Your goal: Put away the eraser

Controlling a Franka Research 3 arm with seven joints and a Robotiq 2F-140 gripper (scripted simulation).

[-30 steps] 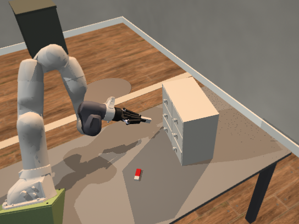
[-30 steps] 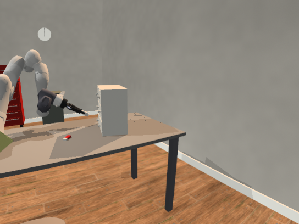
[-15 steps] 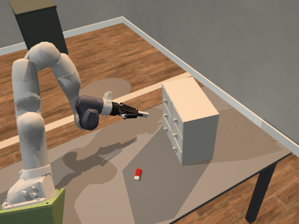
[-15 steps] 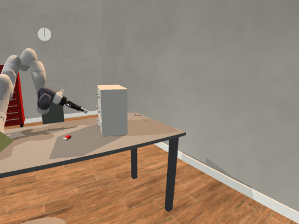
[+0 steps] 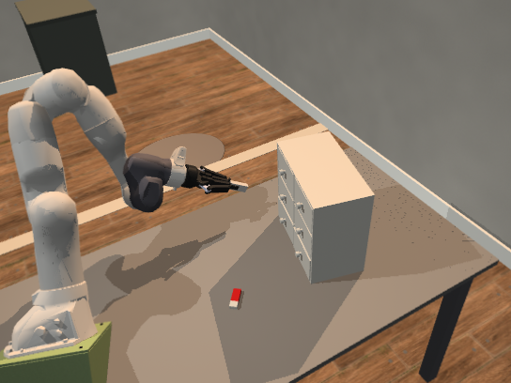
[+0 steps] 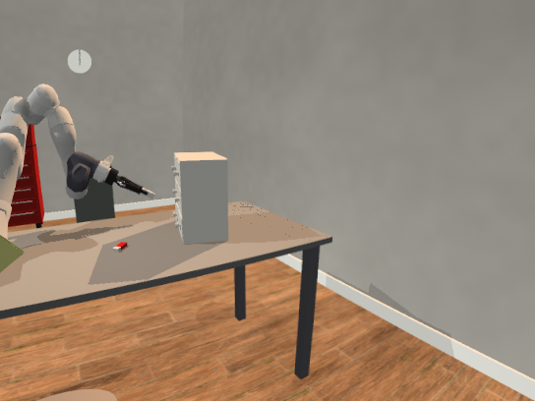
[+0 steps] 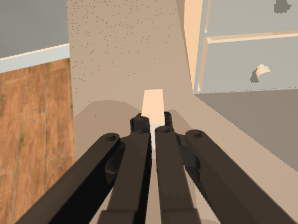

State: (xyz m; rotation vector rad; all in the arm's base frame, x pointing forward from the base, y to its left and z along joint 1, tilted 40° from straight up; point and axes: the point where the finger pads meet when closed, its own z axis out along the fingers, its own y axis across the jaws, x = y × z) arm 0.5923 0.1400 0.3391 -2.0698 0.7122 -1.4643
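A small white chest (image 5: 324, 202) with several knobbed drawers stands on the table, all drawers pushed in; it also shows in the exterior view (image 6: 201, 197) and at the upper right of the wrist view (image 7: 250, 45). A red and white eraser (image 5: 236, 298) lies on the table in front of the chest, and it also shows in the exterior view (image 6: 120, 246). My gripper (image 5: 240, 188) is shut on a small whitish block, held level above the table, a short way left of the chest's upper drawers. It also shows in the exterior view (image 6: 148, 193) and the wrist view (image 7: 151, 122).
The table's far edge runs behind the chest, with the wall close beyond. A dark cabinet (image 5: 66, 42) stands on the floor at the back left. The arm's green base (image 5: 56, 357) sits at the table's front left corner.
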